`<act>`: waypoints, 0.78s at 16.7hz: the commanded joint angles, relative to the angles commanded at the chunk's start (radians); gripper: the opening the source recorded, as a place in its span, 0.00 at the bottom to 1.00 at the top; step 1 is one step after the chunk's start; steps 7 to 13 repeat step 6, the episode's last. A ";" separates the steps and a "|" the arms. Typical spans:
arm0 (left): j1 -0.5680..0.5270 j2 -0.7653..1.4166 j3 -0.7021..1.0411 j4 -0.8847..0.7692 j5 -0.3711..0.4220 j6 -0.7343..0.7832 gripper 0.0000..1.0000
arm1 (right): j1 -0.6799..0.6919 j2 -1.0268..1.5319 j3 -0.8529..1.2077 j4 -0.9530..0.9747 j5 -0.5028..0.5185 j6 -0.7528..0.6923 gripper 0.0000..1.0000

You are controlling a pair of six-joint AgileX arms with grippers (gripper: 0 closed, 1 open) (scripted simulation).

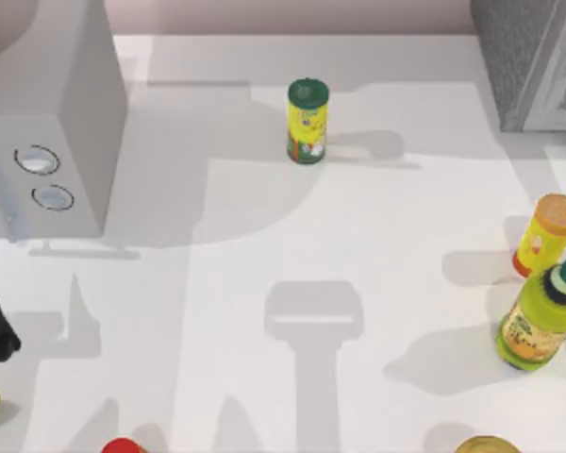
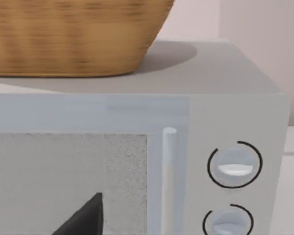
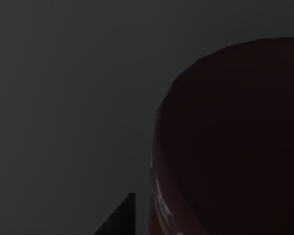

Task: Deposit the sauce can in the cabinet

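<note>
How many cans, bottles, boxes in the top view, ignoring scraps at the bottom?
Cans: 1, slim yellow can with green lid
Bottles: 2, yellow-orange bottle with orange cap, yellow-green bottle with dark green cap
Boxes: 2, white two-knob box, grey speckled cabinet
Total: 5

**What our table carries**

Our table (image 1: 358, 236) is a flat white surface crossed by soft grey shadows. At its far left stands the white box with two round knobs (image 1: 52, 123), and in the left wrist view a woven basket (image 2: 73, 34) sits on top of that box. At the far right corner stands the grey cabinet (image 1: 533, 57). A slim yellow can with a green lid (image 1: 307, 121) stands upright near the far middle. Along the right edge we see a yellow-orange bottle with an orange cap (image 1: 545, 234) and, just beside it, a green-capped bottle (image 1: 540, 321). Small objects are cut off along the near edge, so we cannot tell what they are.
</note>
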 joint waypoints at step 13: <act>0.000 0.000 0.000 0.000 0.000 0.000 1.00 | 0.000 0.000 0.000 0.000 0.000 0.000 1.00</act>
